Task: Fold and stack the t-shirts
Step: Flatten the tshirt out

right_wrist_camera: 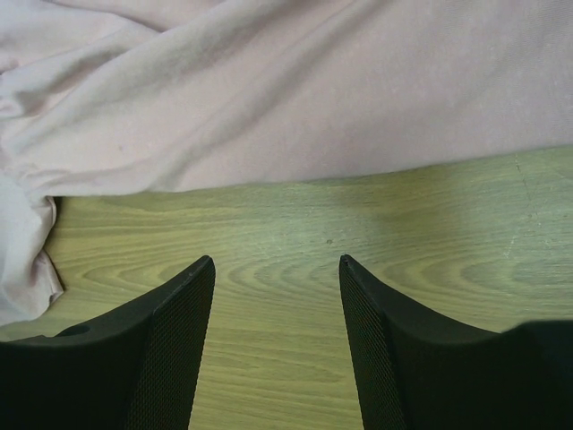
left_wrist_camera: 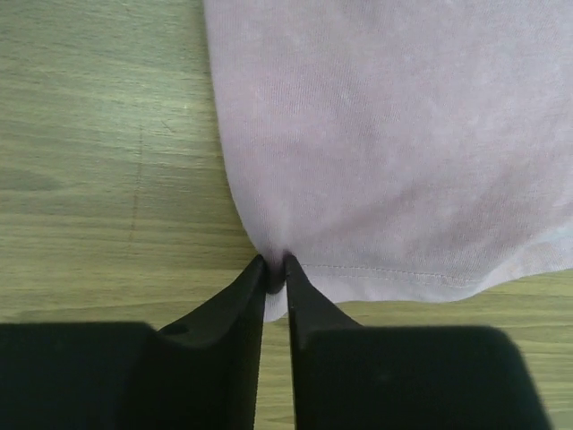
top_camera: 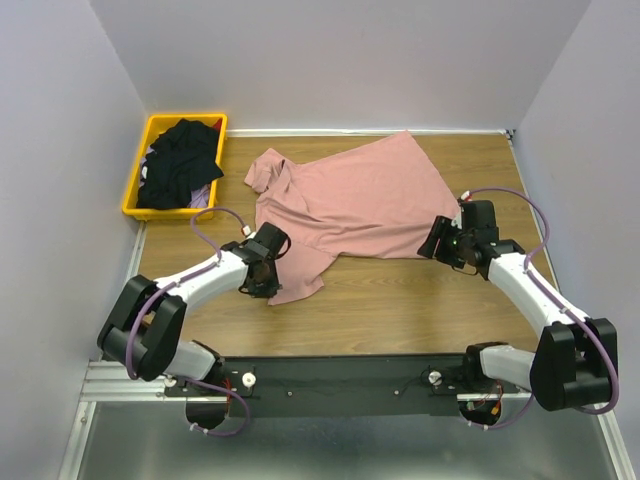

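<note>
A dusty pink t-shirt (top_camera: 345, 195) lies spread, plain side up, across the middle of the wooden table, rumpled at its left end. My left gripper (top_camera: 268, 270) sits at the shirt's near left corner. In the left wrist view it (left_wrist_camera: 275, 269) is shut, pinching a small fold of the pink cloth (left_wrist_camera: 385, 134) by the hem. My right gripper (top_camera: 437, 240) hangs open at the shirt's right edge. The right wrist view shows bare wood between its fingers (right_wrist_camera: 276, 262), with the pink cloth (right_wrist_camera: 295, 98) just ahead, untouched. Black t-shirts (top_camera: 180, 165) are heaped in a bin.
A yellow bin (top_camera: 133, 182) stands at the back left corner and holds the black pile. White walls close in the table on the left, back and right. Bare wood (top_camera: 400, 300) runs along the near side between the two arms.
</note>
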Robot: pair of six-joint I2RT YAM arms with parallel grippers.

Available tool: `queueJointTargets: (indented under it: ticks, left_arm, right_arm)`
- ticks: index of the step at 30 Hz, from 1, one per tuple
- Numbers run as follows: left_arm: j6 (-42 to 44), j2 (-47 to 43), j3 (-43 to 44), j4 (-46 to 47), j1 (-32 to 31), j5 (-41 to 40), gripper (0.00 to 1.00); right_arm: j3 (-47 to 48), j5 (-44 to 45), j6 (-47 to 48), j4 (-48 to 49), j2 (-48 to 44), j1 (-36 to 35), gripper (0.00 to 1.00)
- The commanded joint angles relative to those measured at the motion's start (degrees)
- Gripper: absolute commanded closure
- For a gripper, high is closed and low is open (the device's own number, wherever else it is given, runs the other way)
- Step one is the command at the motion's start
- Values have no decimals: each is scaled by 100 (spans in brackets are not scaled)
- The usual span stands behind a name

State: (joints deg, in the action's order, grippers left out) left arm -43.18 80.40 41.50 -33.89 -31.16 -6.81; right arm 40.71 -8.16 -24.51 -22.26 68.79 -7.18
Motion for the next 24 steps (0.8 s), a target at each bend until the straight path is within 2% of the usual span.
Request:
queueJointTargets:
  ticks: [1,2,8,17,24]
  left_arm:
    - [-164,73,-63,-179,-66,84,95]
    - [-182,11,-19,-275,-66,-39,100]
    - [-60,-630,412,-470,-22,-409,100]
    - [521,-868,491,74,39,-312,100]
    - [811,-1140,307,436,75,-189,100]
  right_arm:
    - [-107,262,8,99,-77,-47,35]
    - [-116,324,-36,90,-68,-38,35]
    - [-177,1317,-370,-85,-68,41,30]
    - [-195,1501,-967,-85,257,1481,30]
    - [33,1607,-1126,151,889,1808,32]
